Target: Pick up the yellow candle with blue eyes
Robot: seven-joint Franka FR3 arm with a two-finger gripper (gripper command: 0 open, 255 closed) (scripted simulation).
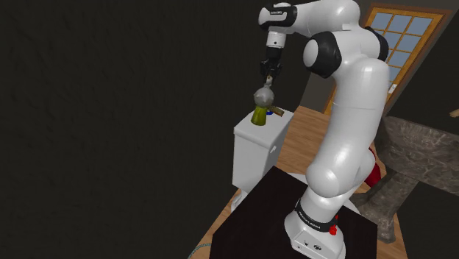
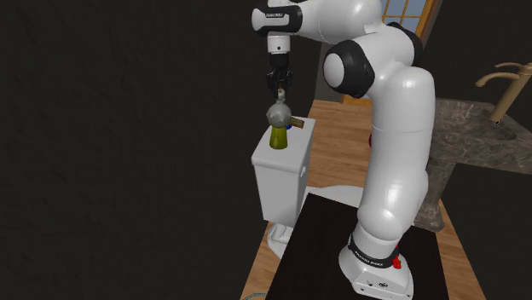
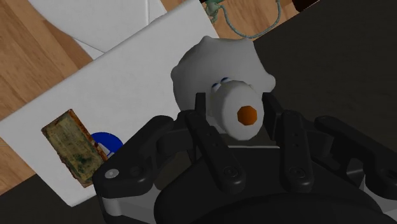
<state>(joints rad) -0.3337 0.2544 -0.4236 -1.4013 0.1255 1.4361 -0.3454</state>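
Note:
The candle (image 1: 262, 105) has a grey-white rounded top and an olive-yellow base. It hangs upright over the lid of a white toilet tank (image 1: 254, 151), at or just above it; I cannot tell whether they touch. My gripper (image 1: 269, 78) comes straight down and is shut on its top. From the second exterior view the candle (image 2: 279, 126) sits under the gripper (image 2: 280, 90) above the tank (image 2: 274, 179). Along the hand, the gripper (image 3: 236, 107) clasps the candle (image 3: 216, 67), whose small blue eyes and orange tip show between the fingers (image 3: 202, 108).
A brown block (image 3: 71, 146) and a blue disc (image 3: 107, 141) lie on the tank lid beside the candle. The black-topped stand (image 1: 272, 213) is close to the tank. A stone counter (image 1: 423, 151) with a faucet (image 2: 503, 81) and a window (image 1: 401, 37) lie behind the arm. The left is a black area.

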